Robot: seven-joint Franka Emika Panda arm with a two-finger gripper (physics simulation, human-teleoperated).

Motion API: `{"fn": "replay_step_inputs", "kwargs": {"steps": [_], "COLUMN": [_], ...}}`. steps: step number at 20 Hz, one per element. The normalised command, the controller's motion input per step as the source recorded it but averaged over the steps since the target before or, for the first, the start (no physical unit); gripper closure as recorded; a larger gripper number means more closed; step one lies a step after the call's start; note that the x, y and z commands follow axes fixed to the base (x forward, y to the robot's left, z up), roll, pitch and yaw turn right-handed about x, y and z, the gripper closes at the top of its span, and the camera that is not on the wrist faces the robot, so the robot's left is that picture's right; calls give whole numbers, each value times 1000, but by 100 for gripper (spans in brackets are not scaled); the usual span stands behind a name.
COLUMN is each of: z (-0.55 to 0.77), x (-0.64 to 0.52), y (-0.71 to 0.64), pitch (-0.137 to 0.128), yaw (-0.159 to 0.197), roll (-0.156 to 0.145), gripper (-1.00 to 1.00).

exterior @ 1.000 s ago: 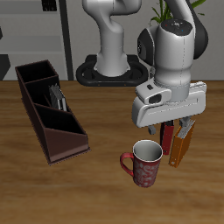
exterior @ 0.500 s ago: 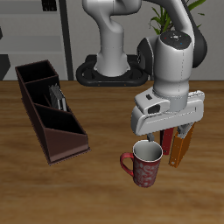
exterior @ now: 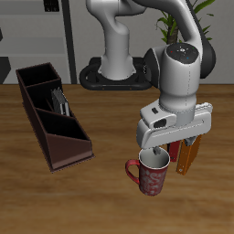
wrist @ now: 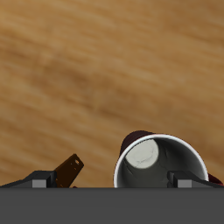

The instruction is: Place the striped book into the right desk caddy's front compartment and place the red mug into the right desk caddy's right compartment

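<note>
Pincer [exterior: 167, 149] open just above red mug [exterior: 151, 171] rim — risk: off-centre descent clips rim, tips mug on table [exterior: 101, 201].

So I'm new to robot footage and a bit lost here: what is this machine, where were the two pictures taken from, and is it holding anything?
It is a simulated white robot arm at a wooden table. One picture looks at it from the front; the other is taken from a camera at the gripper, looking down.

On the table: a red mug, directly below the gripper; an orange book and a dark red book standing just behind; and a long dark desk caddy with the striped book already inside.

Nothing looks held yet. The gripper is open.
</note>
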Motion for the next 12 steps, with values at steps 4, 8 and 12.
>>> {"fn": "replay_step_inputs", "kwargs": {"steps": [4, 8, 12], "z": [-95, -149, -92], "x": [25, 12, -1], "y": [-10, -10, 22], "pitch": [13, 20, 10], "yaw": [-1, -3, -1], "roll": [0, -5, 4], "gripper": [-100, -100, -100]}}
